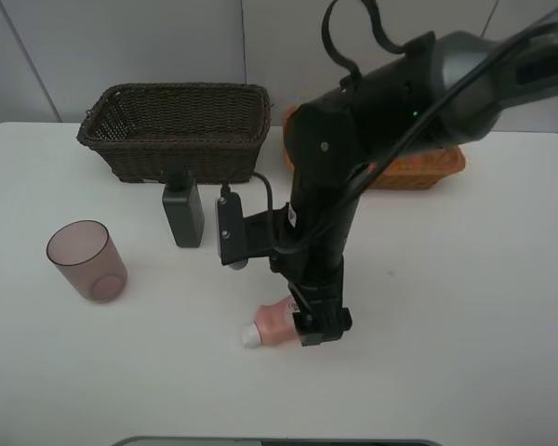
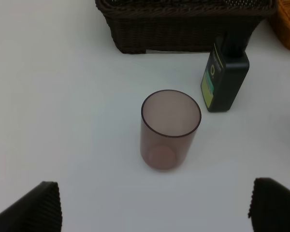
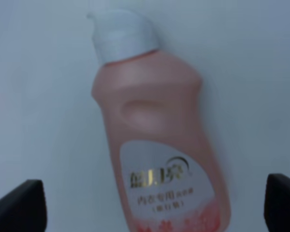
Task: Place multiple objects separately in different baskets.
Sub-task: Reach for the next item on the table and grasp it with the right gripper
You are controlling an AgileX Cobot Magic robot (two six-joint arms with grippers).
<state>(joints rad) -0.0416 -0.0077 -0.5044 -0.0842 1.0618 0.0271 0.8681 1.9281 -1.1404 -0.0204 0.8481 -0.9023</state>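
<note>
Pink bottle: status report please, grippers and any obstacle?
Right gripper open over pink bottle, lying flat, not gripped. Left gripper open, facing mauve cup. No obstacle seen.

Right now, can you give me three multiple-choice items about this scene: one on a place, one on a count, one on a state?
1. Where is the pink bottle? A in a basket; B lying on the table; C hanging in the air.
2. How many baskets are there? A one; B two; C four.
3. How is the cup? A upright, empty; B tipped over; C holding fruit.
Answers: B, it lies on the white table between the fingers of the open right tool; B, a dark basket and an orange basket; A, its mouth faces up with nothing inside.
</note>
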